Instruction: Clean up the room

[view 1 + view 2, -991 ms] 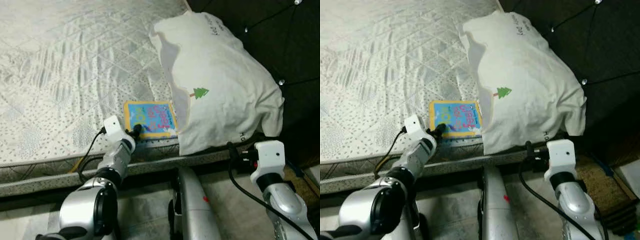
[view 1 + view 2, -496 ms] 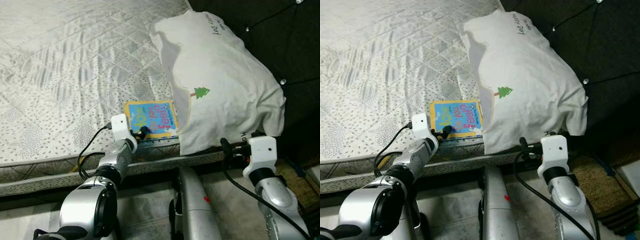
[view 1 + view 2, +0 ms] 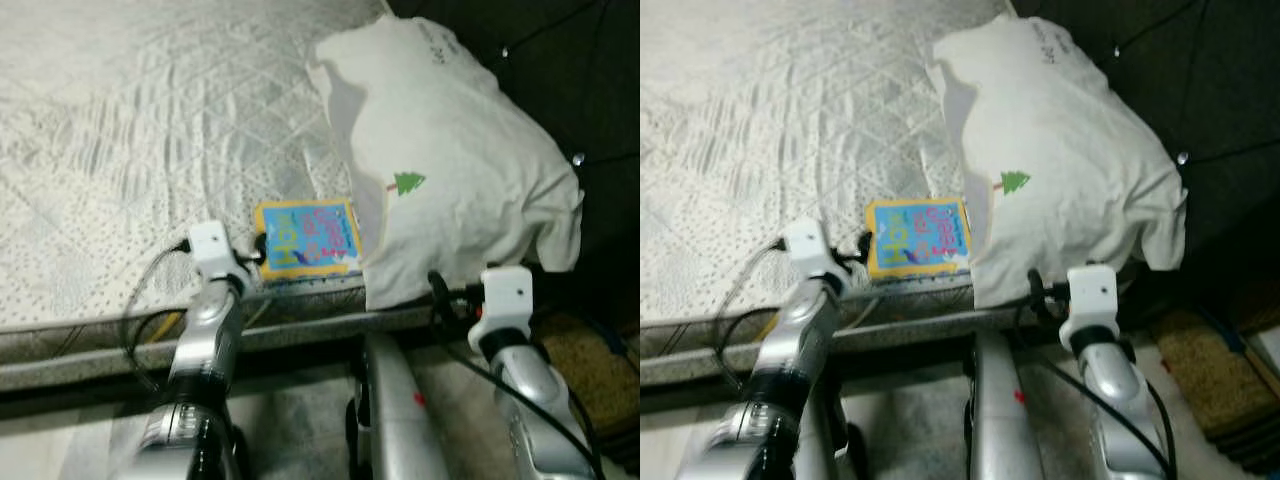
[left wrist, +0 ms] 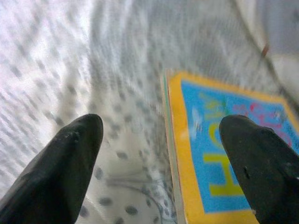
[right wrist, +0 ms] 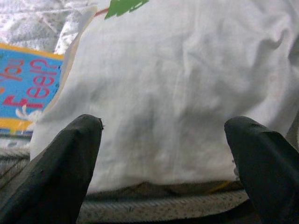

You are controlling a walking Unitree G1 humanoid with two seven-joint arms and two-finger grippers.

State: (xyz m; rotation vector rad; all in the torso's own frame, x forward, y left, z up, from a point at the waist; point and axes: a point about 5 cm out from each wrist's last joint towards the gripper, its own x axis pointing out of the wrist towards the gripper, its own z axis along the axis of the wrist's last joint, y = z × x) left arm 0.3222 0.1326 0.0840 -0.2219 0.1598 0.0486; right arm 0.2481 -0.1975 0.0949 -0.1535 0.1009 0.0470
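A picture book (image 3: 306, 237) with a blue cover and yellow border lies flat on the mattress (image 3: 140, 130) near its front edge, its right side tucked under a white pillow (image 3: 455, 150) printed with a small green tree. My left gripper (image 3: 257, 250) is open at the book's left edge. In the left wrist view the book (image 4: 224, 154) lies between the spread fingers (image 4: 65, 163). My right gripper (image 3: 438, 288) is open just below the pillow's front edge. The right wrist view faces the pillow (image 5: 177, 93), with a corner of the book (image 5: 23, 86) beside it.
A dark tufted headboard (image 3: 565, 70) stands behind the pillow on the right. The mattress side (image 3: 90, 345) runs across in front of me. A brown rug (image 3: 595, 350) lies on the floor at the right. My silver body (image 3: 395, 420) shows at the bottom.
My left gripper has risen and moved left to the book's left edge. The right gripper has shifted left, closer under the pillow. The camera moved slightly and the picture is blurred.
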